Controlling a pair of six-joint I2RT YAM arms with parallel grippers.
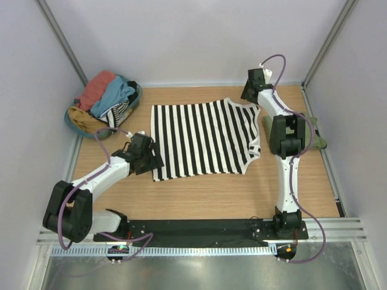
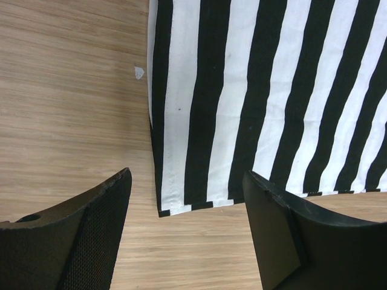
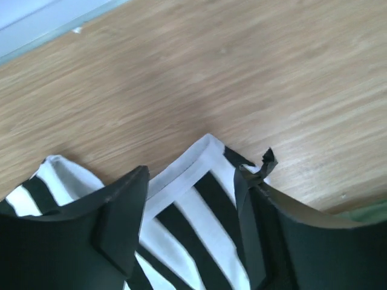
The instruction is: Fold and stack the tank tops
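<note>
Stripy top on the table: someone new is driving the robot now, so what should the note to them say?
Left gripper: jaws open, one on each side of the striped tank top's near-left hem corner, not gripping.
Right gripper: jaws open around a shoulder strap at the top's far-right end.
The striped tank top lies spread flat on the table. The olive tank top sits at the right edge, partly hidden by the right arm; I cannot tell if it is folded.
Done: striped tank top laid out.
Left: fold it, then stack the two tops.
</note>
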